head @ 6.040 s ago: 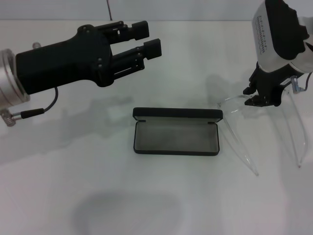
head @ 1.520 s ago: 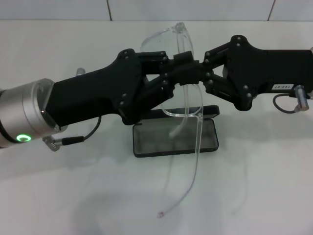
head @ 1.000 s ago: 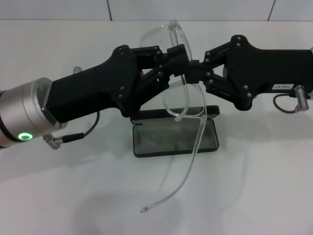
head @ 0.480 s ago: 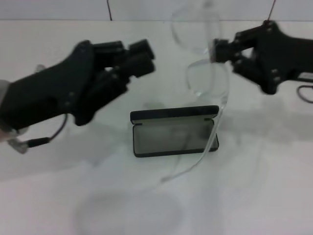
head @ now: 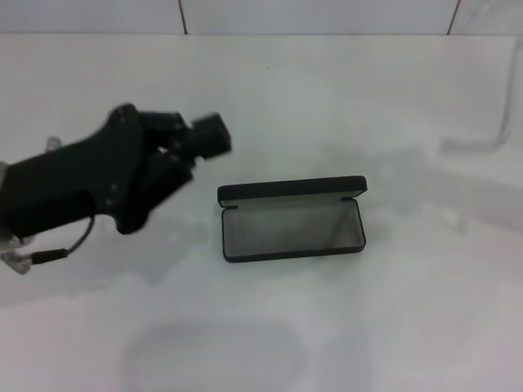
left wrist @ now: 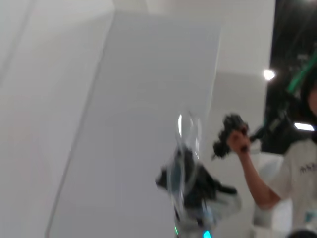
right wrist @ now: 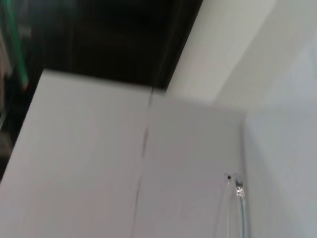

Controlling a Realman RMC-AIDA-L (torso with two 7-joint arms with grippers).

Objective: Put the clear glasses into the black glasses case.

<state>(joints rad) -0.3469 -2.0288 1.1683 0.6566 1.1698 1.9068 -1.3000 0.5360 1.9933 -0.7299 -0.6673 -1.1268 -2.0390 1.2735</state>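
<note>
Case (head: 291, 219) lies open on the bench (head: 368, 327), grey lining bare, nothing inside, so the task isn't done. Glasses (left wrist: 184, 163) are up in the air, far from the case: left wrist view shows them at the right pincer (left wrist: 195, 186), apparently grasped. Left pincer (head: 200, 143) hangs left of the case, holds nothing; it's clenched. Left to do: bring glasses down into case.

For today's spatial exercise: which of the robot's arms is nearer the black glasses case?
Left. Its end effector hovers just left of and behind the black glasses case. The right end effector is outside the head view.
</note>
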